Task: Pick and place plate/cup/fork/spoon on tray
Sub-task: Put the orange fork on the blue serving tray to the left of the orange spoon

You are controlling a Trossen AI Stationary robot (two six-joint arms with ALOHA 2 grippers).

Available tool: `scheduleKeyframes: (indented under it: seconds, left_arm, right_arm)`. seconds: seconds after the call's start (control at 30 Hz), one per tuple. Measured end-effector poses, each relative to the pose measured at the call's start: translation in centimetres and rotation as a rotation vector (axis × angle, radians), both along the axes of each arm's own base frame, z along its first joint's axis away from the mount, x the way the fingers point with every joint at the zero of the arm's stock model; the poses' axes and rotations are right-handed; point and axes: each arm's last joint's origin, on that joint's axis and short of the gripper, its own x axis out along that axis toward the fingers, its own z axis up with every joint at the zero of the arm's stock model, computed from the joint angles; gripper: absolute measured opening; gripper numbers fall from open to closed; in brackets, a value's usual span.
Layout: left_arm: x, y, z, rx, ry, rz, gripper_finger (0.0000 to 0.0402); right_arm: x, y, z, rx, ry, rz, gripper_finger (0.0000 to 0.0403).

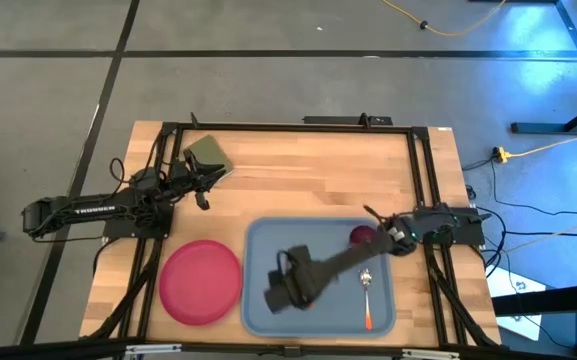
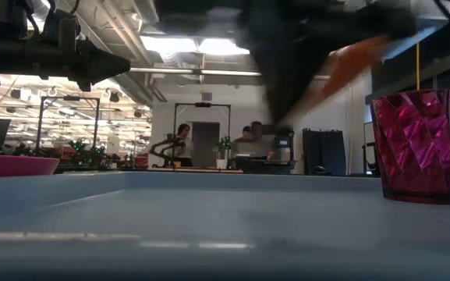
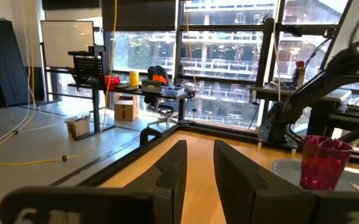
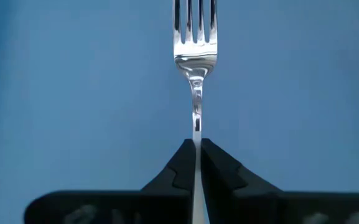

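Note:
My right gripper (image 1: 283, 292) reaches over the near left part of the light-blue tray (image 1: 268, 240) and is shut on the fork (image 4: 195, 43), whose silver tines point away from the fingers over the tray floor. The fork's orange handle (image 2: 351, 56) shows in the low view. The dark-red cup (image 1: 363, 237) stands upright on the tray's far right part. The spoon (image 1: 366, 295) lies flat on the tray's right side. The pink-red plate (image 1: 201, 281) lies on the table left of the tray. My left gripper (image 1: 204, 192) waits open at the far left. My right gripper pinches the fork's thin silver neck (image 4: 196, 132) between its two fingers, just behind the head. The fork runs along the fingers, tines pointing forward past their tips. In the low view it hangs tilted above the tray floor, handle rising behind the gripper.
An olive-green square pad (image 1: 208, 153) lies at the far left of the table, beside my left gripper. Bare wood lies between it and the tray. People and furniture show in the room beyond the table (image 2: 182, 136).

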Motion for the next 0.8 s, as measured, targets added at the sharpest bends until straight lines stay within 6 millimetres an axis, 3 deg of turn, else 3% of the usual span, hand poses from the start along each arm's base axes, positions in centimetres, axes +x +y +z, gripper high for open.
scheduleKeyframes:
  seconds: [0.2,0.37,0.8]
  left_arm:
    - [0.0,0.0,0.0,-0.003,-0.002,0.0,0.0073]
    - [0.0,0.0,0.0,-0.005,-0.002,0.0,0.0073]
    - [0.0,0.0,0.0,-0.006,-0.007,-0.001,0.0073]
  right_arm:
    - [-3.5,4.7,-0.2,0.009,0.005,-0.183,0.0018]
    - [-5.4,7.0,-0.8,0.019,0.019,-0.25,0.0018]
    - [-7.4,6.8,-4.8,-0.017,0.236,-0.266,0.0019]
